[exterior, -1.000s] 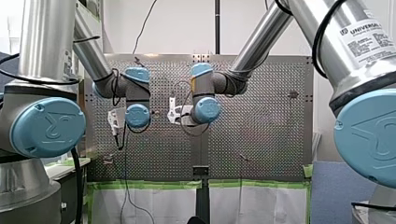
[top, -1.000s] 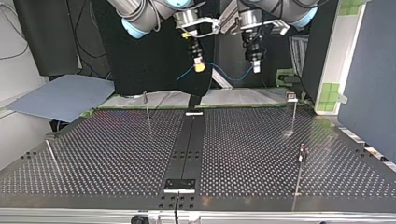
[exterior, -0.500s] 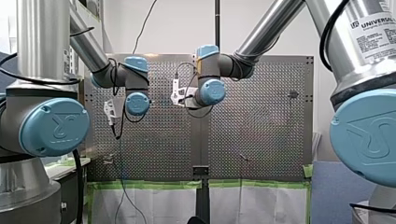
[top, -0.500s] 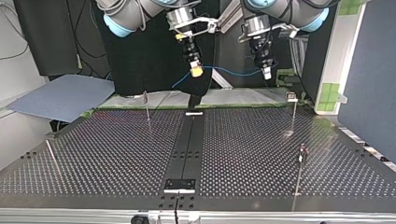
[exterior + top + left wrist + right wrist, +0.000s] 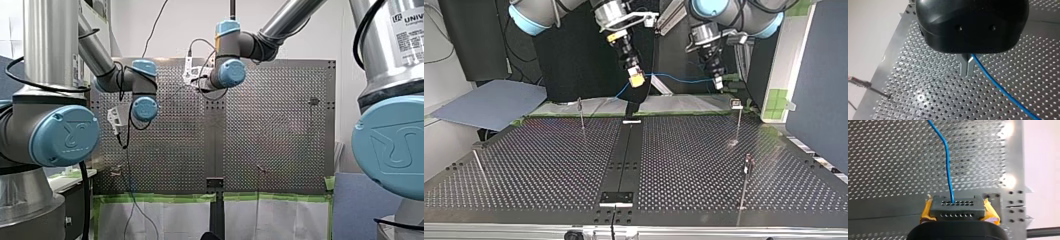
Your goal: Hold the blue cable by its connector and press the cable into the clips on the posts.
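Perforated table point(image 5: 549, 165) shiny metal; blue cable point(image 5: 948, 167) smooth plastic; connector point(image 5: 958, 208) matt plastic.

Blue cable point(image 5: 947, 157), dark grey connector point(image 5: 958, 210) with hole rows, yellow pads point(image 5: 991, 212), grey perforated table point(image 5: 549, 160)

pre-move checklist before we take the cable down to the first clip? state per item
1. Hold on the connector: ok, clamped between the yellow pads of my right gripper.
2. Second hold: ok, my left gripper is shut on the blue cable.
3. Cable span clear of the table: ok, it hangs in the air between the grippers.
4. Cable in a clip: not ok, none seated; the post nearest my left gripper stands bare.
5. Span lined up with that post's clip: cannot tell.
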